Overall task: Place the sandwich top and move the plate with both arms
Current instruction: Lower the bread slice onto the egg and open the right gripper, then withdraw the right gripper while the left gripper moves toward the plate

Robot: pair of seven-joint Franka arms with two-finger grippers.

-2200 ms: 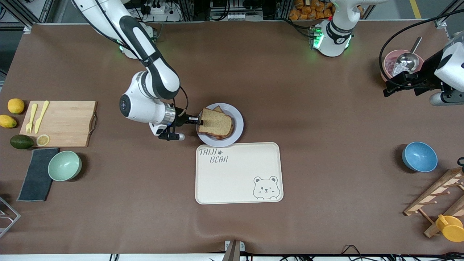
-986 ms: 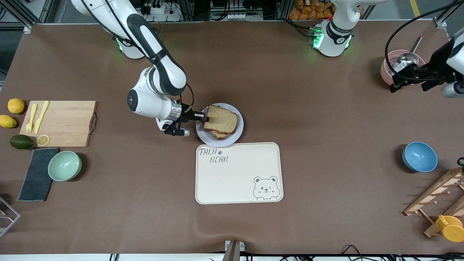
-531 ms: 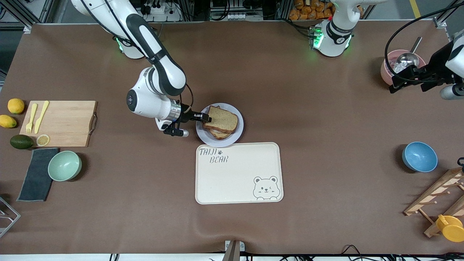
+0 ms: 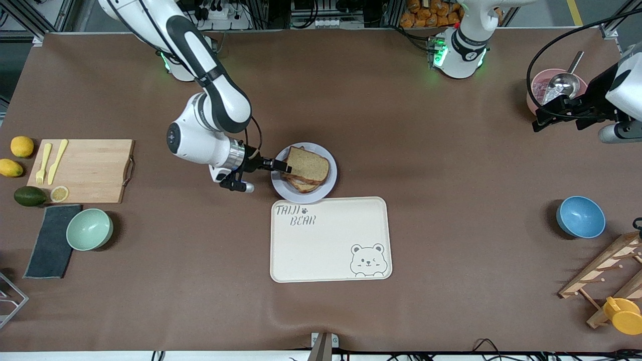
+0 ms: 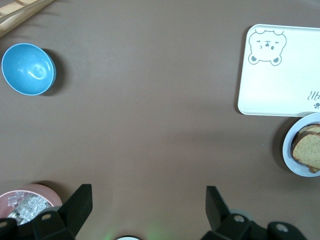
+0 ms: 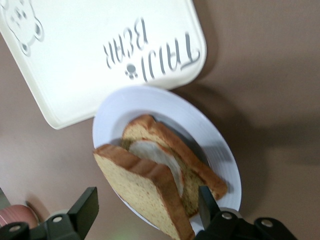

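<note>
Brown table (image 4: pixel 451 200) | right wrist only: sandwich top (image 6: pixel 145 192) between spread fingers (image 6: pixel 85 207)

A high camera across the brown bench (image 4: pixel 401 150) faces my two bases and takes in its whole top. My left wrist camera looks down from high up, well away. My right wrist camera sits close above the small round pale lavender-white plate (image 6: pixel 150 102). All three share that plate and the cream rectangular bear-print tray (image 4: pixel 331 240).
</note>
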